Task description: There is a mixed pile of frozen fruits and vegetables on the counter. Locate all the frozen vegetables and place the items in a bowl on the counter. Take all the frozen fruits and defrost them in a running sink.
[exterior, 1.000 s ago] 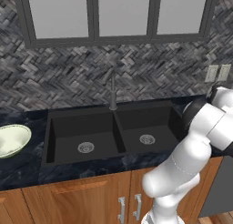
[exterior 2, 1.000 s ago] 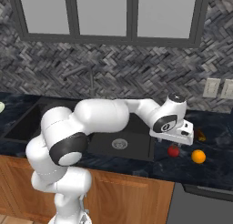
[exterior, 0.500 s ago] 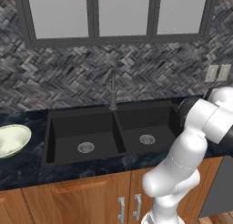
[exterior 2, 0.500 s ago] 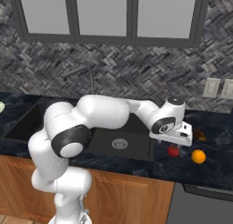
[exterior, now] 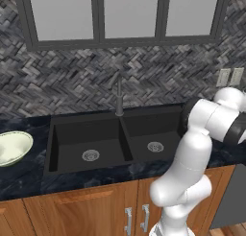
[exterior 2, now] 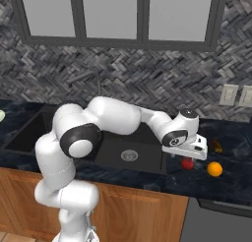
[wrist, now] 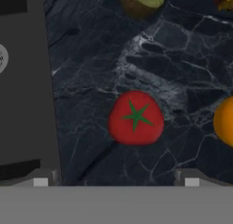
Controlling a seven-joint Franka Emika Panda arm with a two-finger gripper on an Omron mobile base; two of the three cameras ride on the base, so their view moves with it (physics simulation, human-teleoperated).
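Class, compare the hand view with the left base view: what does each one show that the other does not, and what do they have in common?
Hand view alone: a red tomato centred between the open gripper's fingertips, an orange ball and a cut kiwi-like lump. Left base view alone: the pale bowl, the faucet and the wooden cabinets. Both share the dark marbled counter and the black sink.

we see the white arm's two-finger gripper [exterior 2: 186,156] has sunk a little lower over the small red round tomato [exterior 2: 187,163] on the dark marbled counter [exterior 2: 231,182], while the arm's elbow has swung slightly.
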